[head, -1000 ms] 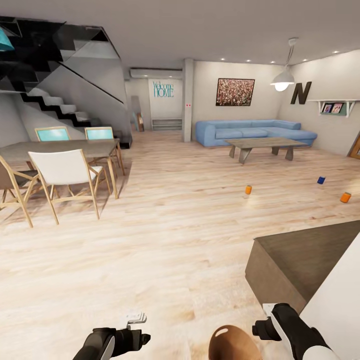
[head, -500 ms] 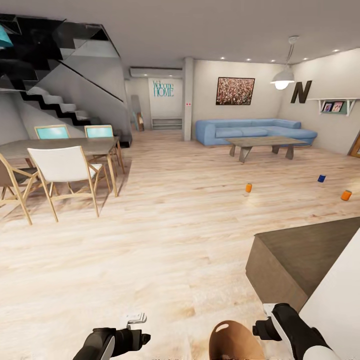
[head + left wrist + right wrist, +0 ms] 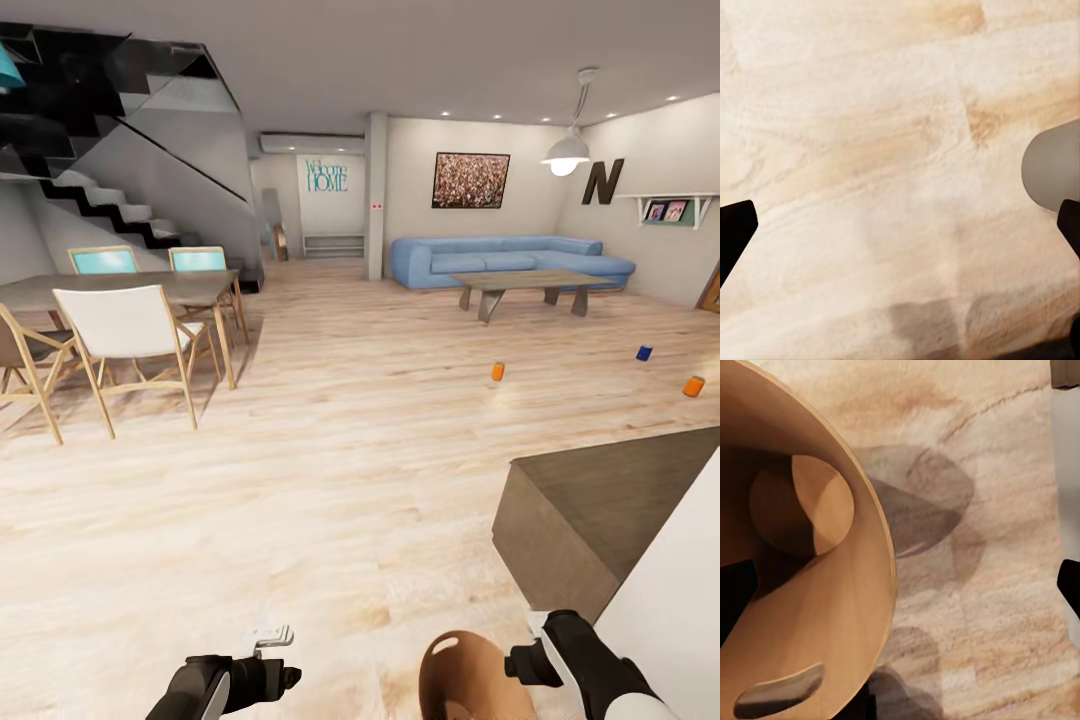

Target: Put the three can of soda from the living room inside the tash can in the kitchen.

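A wheeled robot faces an open living room with all three soda cans standing on the wood floor (image 3: pixel 330 480) ahead, well apart from one another: an orange can (image 3: pixel 497 371) mid-room, a dark blue can (image 3: pixel 644 352) farther right, and a second orange can (image 3: pixel 693 386) near the right edge, beyond a dark counter (image 3: pixel 610 500). The trash can (image 3: pixel 470 680) sits at the robot's base, between its two arms, its glossy brown inside (image 3: pixel 802 585) showing close beneath the right wrist camera.

By the look of it, the fetching step has not begun: no can is in hand. The next move calls for driving forward across the floor, likely to the nearest orange can, then lowering an arm to grasp it.

The left gripper (image 3: pixel 270 640) hangs over bare floor with its fingertips (image 3: pixel 735 232) spread wide, holding nothing. The right gripper (image 3: pixel 530 655) hovers just beside the bin's rim, fingers (image 3: pixel 735 592) likewise apart; whether it touches the rim is hard to tell.
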### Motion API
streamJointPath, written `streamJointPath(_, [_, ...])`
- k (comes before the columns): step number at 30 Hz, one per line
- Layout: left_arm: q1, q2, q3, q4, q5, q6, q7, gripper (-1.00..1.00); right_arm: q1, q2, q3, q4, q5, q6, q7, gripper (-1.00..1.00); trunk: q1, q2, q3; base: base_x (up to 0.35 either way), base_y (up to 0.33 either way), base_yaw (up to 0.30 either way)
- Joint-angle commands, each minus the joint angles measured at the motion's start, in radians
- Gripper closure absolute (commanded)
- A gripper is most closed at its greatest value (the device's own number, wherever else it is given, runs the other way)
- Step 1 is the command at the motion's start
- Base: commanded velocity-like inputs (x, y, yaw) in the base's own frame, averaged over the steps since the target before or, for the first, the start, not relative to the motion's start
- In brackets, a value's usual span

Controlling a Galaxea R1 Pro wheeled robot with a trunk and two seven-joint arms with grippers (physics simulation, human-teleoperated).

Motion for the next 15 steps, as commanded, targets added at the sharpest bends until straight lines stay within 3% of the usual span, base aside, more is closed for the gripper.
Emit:
streamJointPath(1, [0.000, 0.000, 0.000, 0.000, 0.000, 0.000, 0.000, -1.00, 0.000, 0.001, 0.000, 0.002, 0.000, 0.000, 0.000, -1.00, 0.004, -0.007, -0.003, 0.000, 0.000, 0.000])
streamJointPath(15, [0.000, 0.000, -0.001, 0.000, 0.000, 0.000, 0.000, -1.00, -0.001, 0.002, 0.001, 0.029, 0.000, -0.047, -0.008, -1.00, 0.058, -0.105, -0.047, 0.000, 0.000, 0.000])
